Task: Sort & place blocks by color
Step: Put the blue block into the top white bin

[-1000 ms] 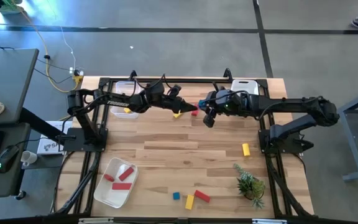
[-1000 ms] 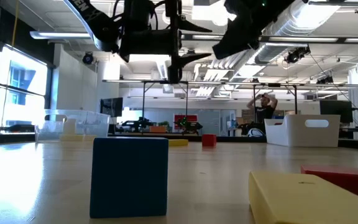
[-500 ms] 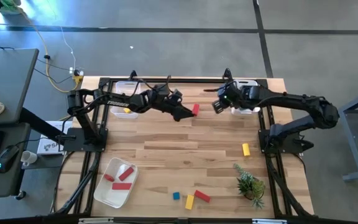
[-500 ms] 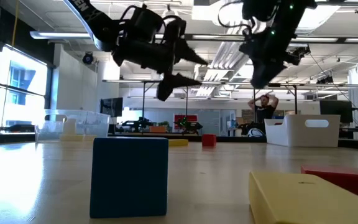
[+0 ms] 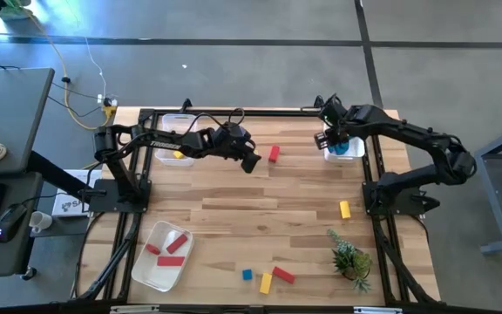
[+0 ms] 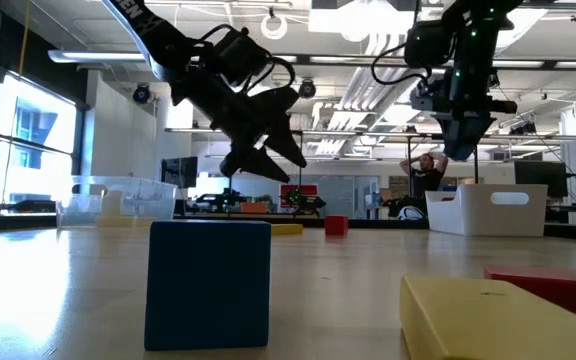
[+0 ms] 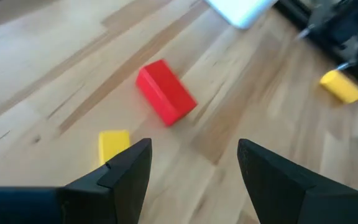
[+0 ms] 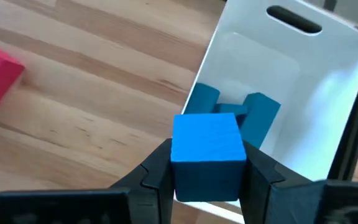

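Note:
My right gripper [image 5: 333,139] hangs over the white bin [image 5: 356,153] at the far right, shut on a blue cube [image 8: 207,149]. More blue blocks [image 8: 232,111] lie in the bin. My left gripper [image 7: 194,152] is open above the table's far middle and slants down. A red block [image 7: 165,99] lies flat on the wood just beyond its fingers, and a yellow block [image 7: 114,144] lies beside one of them. In the high view the red block [image 5: 274,153] lies just right of my left gripper [image 5: 251,162]. My right gripper pinches the blue cube by two opposite sides [image 8: 178,163] between its two fingers. The fingers come from above, pointing steeply down. The cube is lifted clear and sits level in the hold, over the bin's edge [image 8: 207,68] on the table's side.
A clear bin [image 5: 174,145] with yellow blocks stands at the far left. A white tray [image 5: 146,270] with red blocks lies near left. Loose blue [image 5: 247,275], yellow [image 5: 266,283] and red [image 5: 283,276] blocks lie near the front edge. One more yellow block [image 5: 345,209] and a small plant [image 5: 351,259] are at the right.
My right gripper has swung from the table's far middle toward the right edge, over the white bin, and has tipped from nearly level to pointing down. My left gripper has tipped downward, rolled and sunk a little toward the red and yellow blocks.

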### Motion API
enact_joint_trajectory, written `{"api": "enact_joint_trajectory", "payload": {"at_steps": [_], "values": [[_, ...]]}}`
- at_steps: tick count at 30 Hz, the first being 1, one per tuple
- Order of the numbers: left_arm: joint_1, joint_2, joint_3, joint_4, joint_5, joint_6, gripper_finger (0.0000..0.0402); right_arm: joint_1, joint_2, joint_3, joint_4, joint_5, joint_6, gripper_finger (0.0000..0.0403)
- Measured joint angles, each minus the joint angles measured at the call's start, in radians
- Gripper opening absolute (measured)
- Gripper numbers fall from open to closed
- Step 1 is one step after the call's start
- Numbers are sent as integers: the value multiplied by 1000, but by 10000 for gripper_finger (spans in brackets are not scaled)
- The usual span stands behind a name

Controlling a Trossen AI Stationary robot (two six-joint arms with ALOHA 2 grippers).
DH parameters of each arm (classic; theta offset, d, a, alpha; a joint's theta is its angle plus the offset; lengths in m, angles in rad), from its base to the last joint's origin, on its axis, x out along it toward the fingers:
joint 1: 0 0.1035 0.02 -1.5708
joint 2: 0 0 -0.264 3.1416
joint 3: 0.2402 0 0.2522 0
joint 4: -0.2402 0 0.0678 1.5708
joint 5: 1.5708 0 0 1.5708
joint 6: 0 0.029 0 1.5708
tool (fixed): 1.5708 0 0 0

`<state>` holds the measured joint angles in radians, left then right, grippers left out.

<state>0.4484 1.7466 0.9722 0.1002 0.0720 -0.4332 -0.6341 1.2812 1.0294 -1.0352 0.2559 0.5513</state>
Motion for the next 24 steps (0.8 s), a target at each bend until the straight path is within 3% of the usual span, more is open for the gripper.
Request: {"api": "enact_joint_trajectory", "payload": {"at_steps": [12, 24], "values": [[11, 0, 0, -144, -109, 70, 227, -185, 70, 0, -15, -62, -85, 109], [11, 53, -1, -175, -112, 71, 227, -194, 189, 0, -10, -138, -105, 113]]}}
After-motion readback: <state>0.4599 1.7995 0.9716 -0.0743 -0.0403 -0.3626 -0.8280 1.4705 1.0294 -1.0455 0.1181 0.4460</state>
